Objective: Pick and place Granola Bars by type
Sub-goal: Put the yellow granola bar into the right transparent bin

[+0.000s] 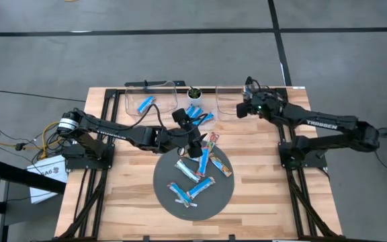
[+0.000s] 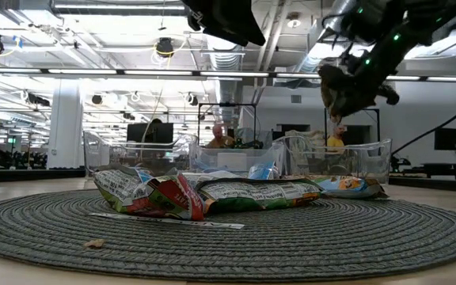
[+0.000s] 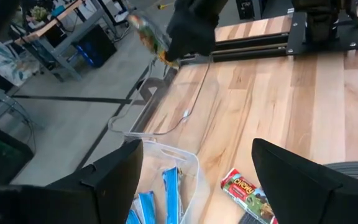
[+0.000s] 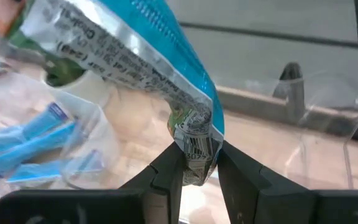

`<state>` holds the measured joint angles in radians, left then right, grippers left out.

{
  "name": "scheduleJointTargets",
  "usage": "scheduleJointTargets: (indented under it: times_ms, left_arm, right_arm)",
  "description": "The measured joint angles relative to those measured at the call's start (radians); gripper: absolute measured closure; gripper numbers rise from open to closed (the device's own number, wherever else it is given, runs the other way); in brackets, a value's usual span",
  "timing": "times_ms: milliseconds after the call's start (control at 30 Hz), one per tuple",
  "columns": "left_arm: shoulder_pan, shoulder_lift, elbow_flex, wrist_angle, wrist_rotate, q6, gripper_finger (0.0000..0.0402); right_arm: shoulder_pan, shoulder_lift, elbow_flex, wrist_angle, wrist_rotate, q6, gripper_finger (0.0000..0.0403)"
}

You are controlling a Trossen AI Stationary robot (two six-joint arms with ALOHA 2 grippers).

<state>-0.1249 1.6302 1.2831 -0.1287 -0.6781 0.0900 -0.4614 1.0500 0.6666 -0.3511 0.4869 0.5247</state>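
Observation:
Several granola bars (image 1: 197,176) in blue, white and green-red wrappers lie flat on a round dark mat (image 1: 163,195); in the low view they show as a heap (image 2: 252,192). My left gripper (image 1: 195,144) hovers open above the mat's far edge, its fingers (image 3: 114,180) wide apart with nothing between them. My right gripper (image 1: 242,107) is up over the right clear bin (image 1: 228,101) at the far edge, shut on one bar (image 4: 123,43) with a blue, silver and green wrapper. That bar also shows in the left wrist view (image 3: 145,31). My right gripper pinches the bar's crimped end seal (image 4: 195,149) between its two fingers (image 4: 166,171). The fingers come from the table's right side, slanting down. The bar sticks out ahead of the fingers, lifted clear of the table and bins.
Three clear bins stand along the far edge. The left bin (image 1: 132,106) holds a blue bar (image 1: 145,104), and the middle bin (image 1: 183,102) holds several blue bars (image 1: 197,113). A small pot (image 1: 194,92) stands behind them. One green-red bar (image 3: 247,193) lies near the mat's far edge.

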Motion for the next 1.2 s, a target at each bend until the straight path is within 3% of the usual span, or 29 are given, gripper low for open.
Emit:
scheduleJointTargets:
  times_ms: [367, 733, 1200]
  left_arm:
    - [0.0, 0.0, 0.0, -0.004, 0.045, -0.008, 0.0107]
    - [0.0, 0.0, 0.0, -0.025, 0.047, -0.034, 0.0107]
    - [0.0, 0.0, 0.0, -0.025, 0.075, -0.05, 0.0107]
  right_arm:
    - [-0.106, 0.157, 0.0, 0.136, -0.241, 0.002, 0.0321]
    - [-0.162, 0.243, 0.0, 0.17, -0.383, 0.039, 0.0321]
    - [-0.181, 0.246, 0.0, 0.256, -0.444, -0.01, 0.0321]
